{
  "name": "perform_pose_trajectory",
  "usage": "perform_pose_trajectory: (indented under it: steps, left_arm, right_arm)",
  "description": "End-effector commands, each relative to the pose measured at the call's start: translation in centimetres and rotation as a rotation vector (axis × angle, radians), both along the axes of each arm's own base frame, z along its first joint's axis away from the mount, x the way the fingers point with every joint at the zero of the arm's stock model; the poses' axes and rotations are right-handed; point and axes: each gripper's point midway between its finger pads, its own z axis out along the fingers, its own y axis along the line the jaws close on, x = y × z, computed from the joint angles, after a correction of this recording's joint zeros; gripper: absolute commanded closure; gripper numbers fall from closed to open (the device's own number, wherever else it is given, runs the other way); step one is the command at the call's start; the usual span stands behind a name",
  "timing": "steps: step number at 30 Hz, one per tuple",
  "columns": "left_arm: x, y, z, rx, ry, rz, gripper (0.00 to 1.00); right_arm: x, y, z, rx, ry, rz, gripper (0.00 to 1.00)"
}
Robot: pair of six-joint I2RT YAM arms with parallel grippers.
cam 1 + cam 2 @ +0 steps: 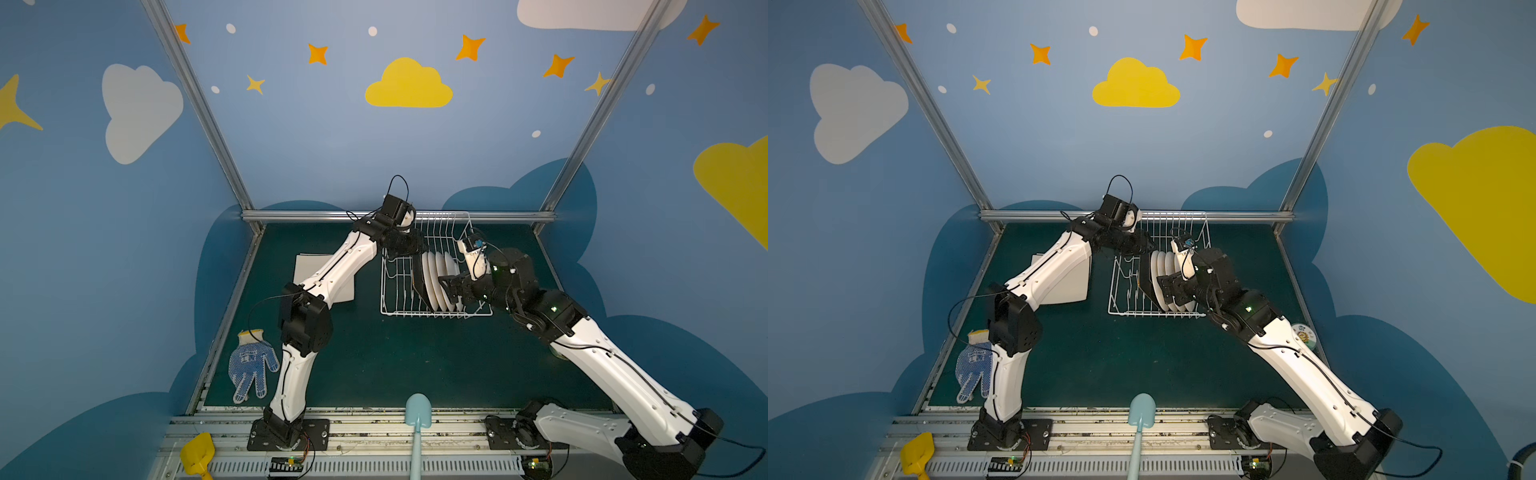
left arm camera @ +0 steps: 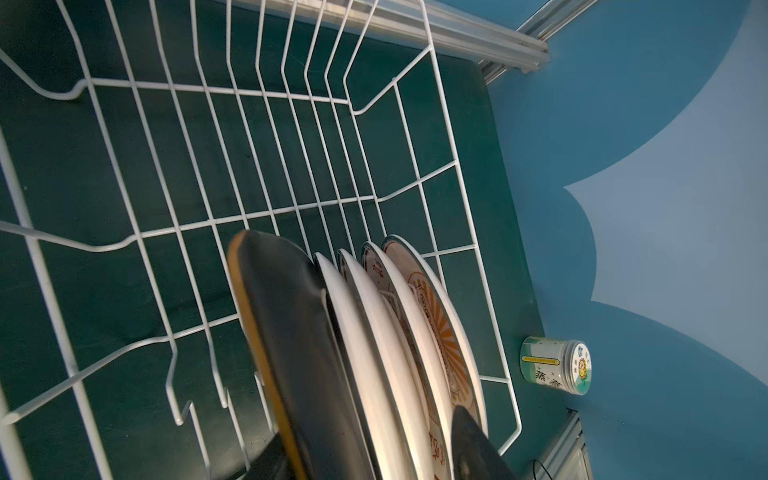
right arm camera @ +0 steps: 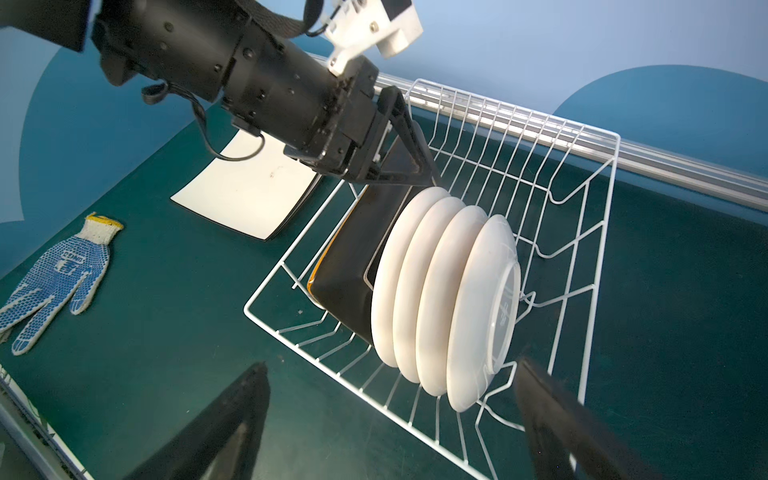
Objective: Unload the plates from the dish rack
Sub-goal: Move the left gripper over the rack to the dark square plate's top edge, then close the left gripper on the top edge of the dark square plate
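- Plates point(image 1: 437, 282) stand on edge at one end of the dish rack point(image 3: 598, 249): one black plate point(image 3: 353, 257), four round white plates point(image 3: 440, 291).
- Beside the rack a pale square plate point(image 3: 249, 187) lies flat.
- Left gripper point(image 3: 415, 170) has its jaws apart astride the black plate's top; right gripper point(image 3: 390, 363) gapes empty above the rack.

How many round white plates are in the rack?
4 round white plates, on edge in a row in the dish rack, beside the black square plate. None seem hidden.
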Motion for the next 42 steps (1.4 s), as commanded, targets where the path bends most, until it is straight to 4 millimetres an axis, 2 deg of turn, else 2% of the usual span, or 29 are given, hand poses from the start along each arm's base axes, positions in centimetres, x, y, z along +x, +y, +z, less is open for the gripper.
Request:
perform_pose_trajectory:
  steps: [1, 7, 13, 24, 29, 35, 42]
  left_arm:
    - [-0.3, 0.3, -0.8, 0.039, 0.042, 0.012, 0.5]
    - [0.1, 1.0, -2.5, 0.103, 0.068, 0.045, 0.54]
    - [0.5, 1.0, -3.3, 0.115, 0.073, 0.066, 0.6]
    - [0.5, 1.2, -5.2, 0.165, 0.099, 0.099, 0.57]
    - [0.5, 1.3, -5.7, 0.174, 0.112, 0.113, 0.63]
    - [0.4, 1.6, -5.9, 0.181, 0.124, 0.136, 0.64]
    - [0.4, 1.7, -6.7, 0.172, 0.15, 0.175, 0.7]
  right_arm:
    - [-0.1, -0.6, 0.0, -0.001, -0.013, -0.015, 0.08]
    - [-0.2, -0.8, 0.0, -0.003, -0.016, -0.018, 0.08]
    - [-0.1, -0.8, 0.0, 0.001, -0.015, -0.013, 0.08]
    - [-0.2, -0.8, -0.1, 0.002, -0.011, -0.009, 0.08]
    - [-0.3, -1.0, 0.4, 0.002, -0.025, -0.009, 0.08]
    - [-0.5, -1.4, 0.0, -0.002, -0.02, -0.008, 0.08]
    - [-0.6, -1.7, 0.5, -0.007, -0.035, -0.006, 0.08]
